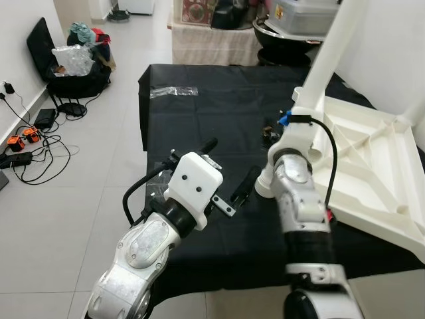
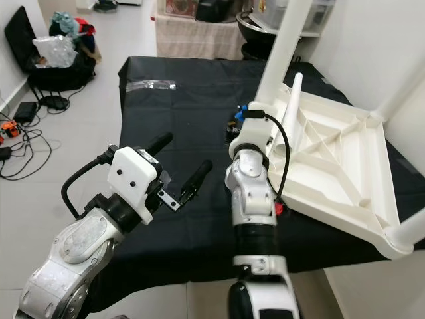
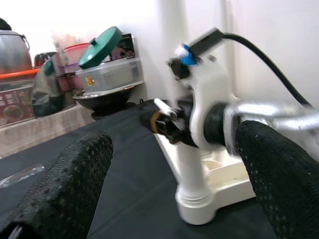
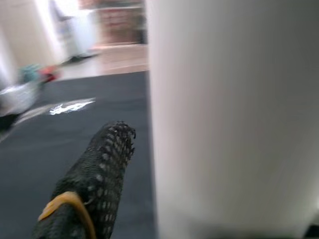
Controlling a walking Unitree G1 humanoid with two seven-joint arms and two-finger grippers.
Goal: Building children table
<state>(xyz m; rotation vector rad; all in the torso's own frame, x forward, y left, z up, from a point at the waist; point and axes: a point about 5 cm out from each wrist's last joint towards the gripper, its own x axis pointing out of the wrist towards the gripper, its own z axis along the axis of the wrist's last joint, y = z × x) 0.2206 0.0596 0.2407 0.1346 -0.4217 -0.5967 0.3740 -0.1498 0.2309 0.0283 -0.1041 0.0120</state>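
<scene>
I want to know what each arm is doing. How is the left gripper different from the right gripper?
The left gripper is open, its fingers spread with nothing between them; the right gripper is up against the white table leg. The left gripper hovers over the black cloth; the right gripper is at the upturned white table. Both have black fingers on silver arms.

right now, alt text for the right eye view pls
An upside-down white children's table lies on a black cloth, one leg standing upright, with the robot's right tool against that leg's base. The left tool hangs open over the cloth nearby.
</scene>
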